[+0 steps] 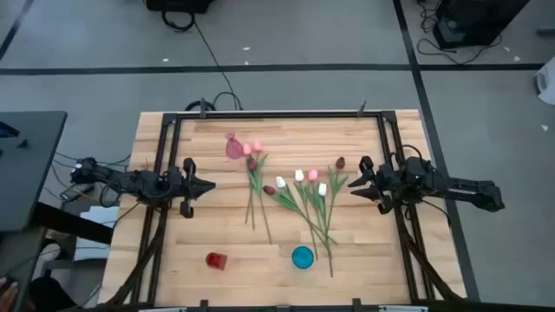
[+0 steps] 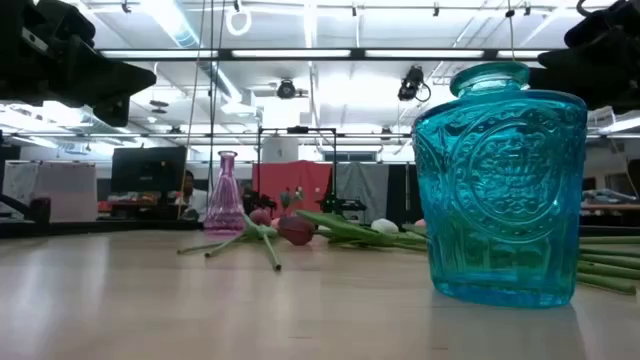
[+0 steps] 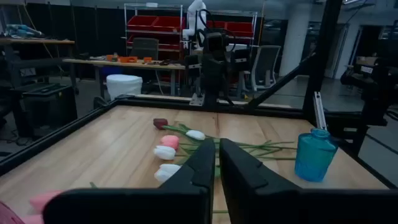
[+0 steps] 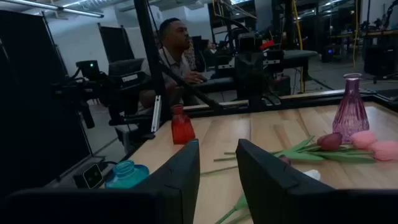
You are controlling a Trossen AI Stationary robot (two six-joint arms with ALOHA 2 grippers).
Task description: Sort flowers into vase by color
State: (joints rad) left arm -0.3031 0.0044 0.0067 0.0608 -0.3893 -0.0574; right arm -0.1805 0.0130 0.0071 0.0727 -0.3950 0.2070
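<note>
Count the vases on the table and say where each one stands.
3. The pink vase stands at the far edge by the pink flowers, the red vase near the front left, and the blue vase at front centre.

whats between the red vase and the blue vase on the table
Bare wood. In the high view the red vase and the blue vase stand near the table's front edge with nothing between them; the flowers lie behind that stretch.

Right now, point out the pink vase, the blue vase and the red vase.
pink vase (image 1: 233,147): high view, on its body.
blue vase (image 1: 302,257): high view, on its top, seen from above.
red vase (image 1: 216,260): high view, on its body.
</note>
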